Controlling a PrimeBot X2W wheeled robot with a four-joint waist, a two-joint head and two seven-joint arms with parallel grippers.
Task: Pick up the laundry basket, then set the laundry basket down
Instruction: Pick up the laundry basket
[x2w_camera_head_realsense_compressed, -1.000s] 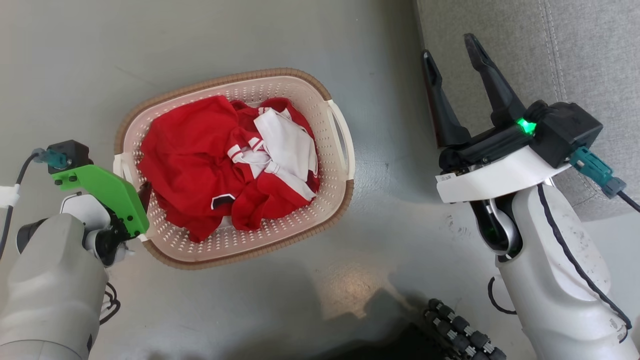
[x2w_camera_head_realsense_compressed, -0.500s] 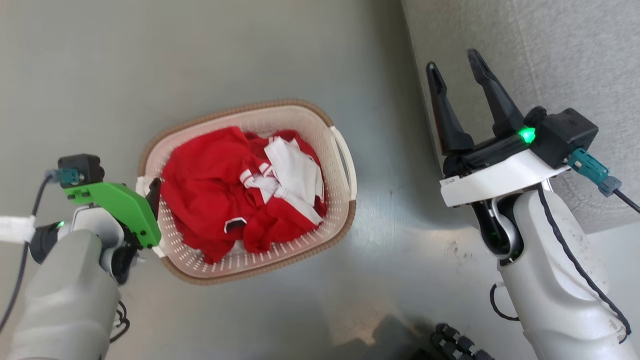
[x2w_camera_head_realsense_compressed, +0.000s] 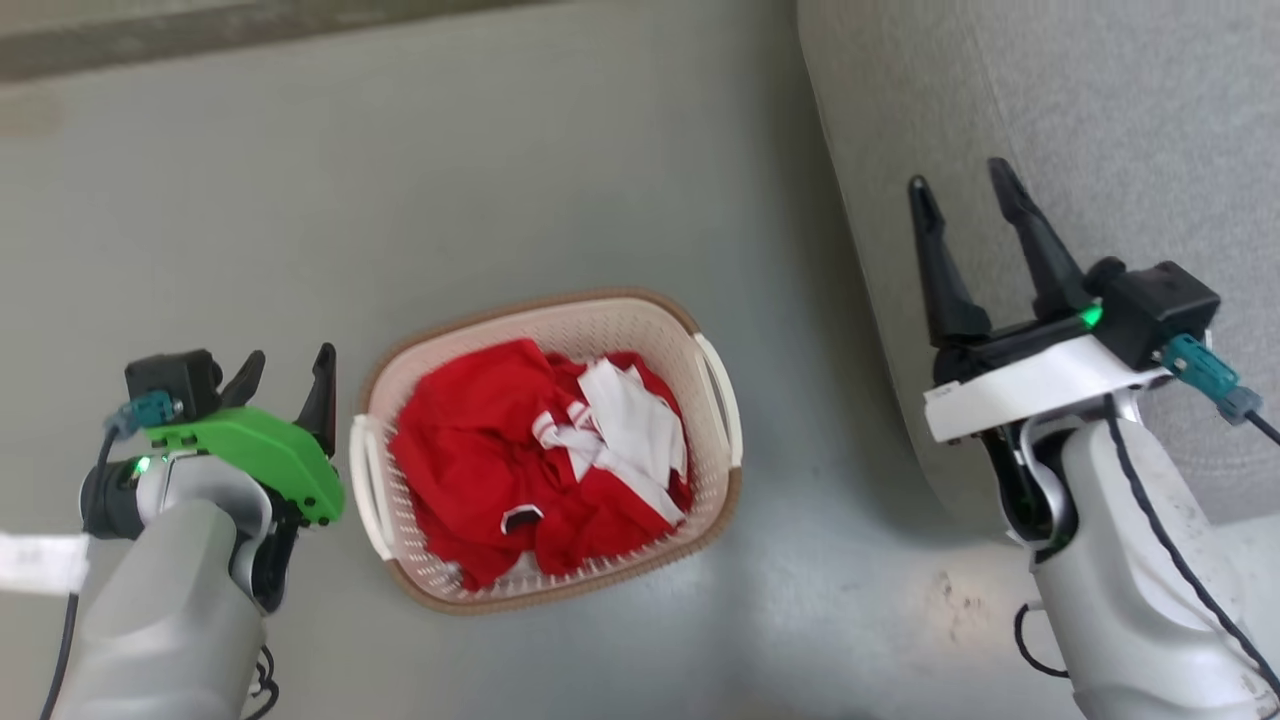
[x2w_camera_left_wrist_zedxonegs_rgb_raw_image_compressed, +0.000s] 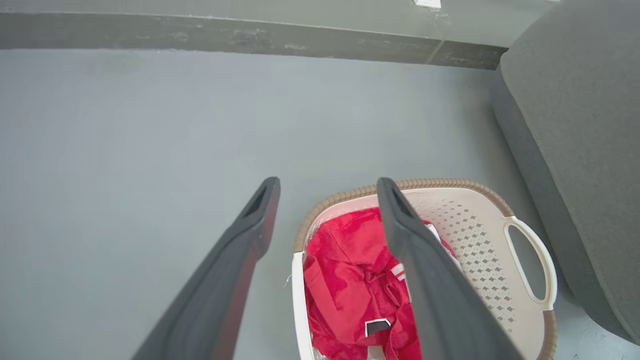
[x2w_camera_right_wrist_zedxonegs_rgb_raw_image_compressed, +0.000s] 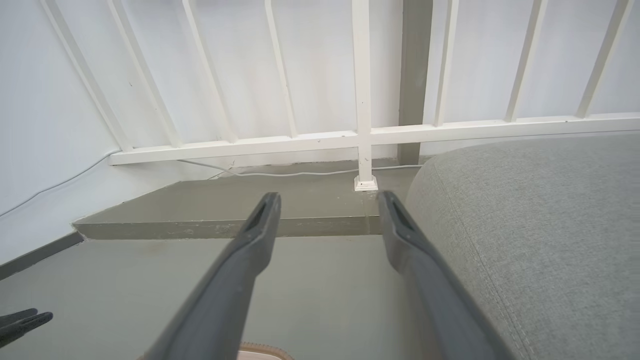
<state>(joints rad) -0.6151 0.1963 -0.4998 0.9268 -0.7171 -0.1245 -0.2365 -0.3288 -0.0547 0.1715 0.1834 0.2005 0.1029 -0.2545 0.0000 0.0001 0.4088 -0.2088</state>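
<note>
1. head view, floor (x2w_camera_head_realsense_compressed: 500, 180): grey and smooth, carries everything here. the work is low down, so the camera looks steeply onto it.
2. sofa (x2w_camera_head_realsense_compressed: 1100, 120): grey fabric, upper right. its rounded edge is near the basket's right end but apart from it, with a strip of floor between.
3. laundry basket (x2w_camera_head_realsense_compressed: 620, 330): sits on the floor at centre view, long axis roughly left to right, slightly turned. nothing grips it. the brown rim looks level, so i judge it fully at rest, not hanging from one end.
4. clothes (x2w_camera_head_realsense_compressed: 480, 440): red and white garments heaped inside, below the rim. the load looks soft and light and sits mid-basket, so a lift by one handle would likely tilt the basket without spilling it.
5. right gripper (x2w_camera_head_realsense_compressed: 957, 176): raised over the sofa edge, well apart from the basket. fingers spread wide, empty. judged parked clear of the work.
6. left gripper (x2w_camera_head_realsense_compressed: 290, 358): just beside the basket's left end, fingers parted, holding nothing. in the left wrist view, floor shows between them and the basket lies below.
7. left handle (x2w_camera_head_realsense_compressed: 366, 490): white loop, nearest the left fingers, untouched. it is the obvious grab point. i cannot tell from this moment whether this is pre-grasp or post-release.
</note>
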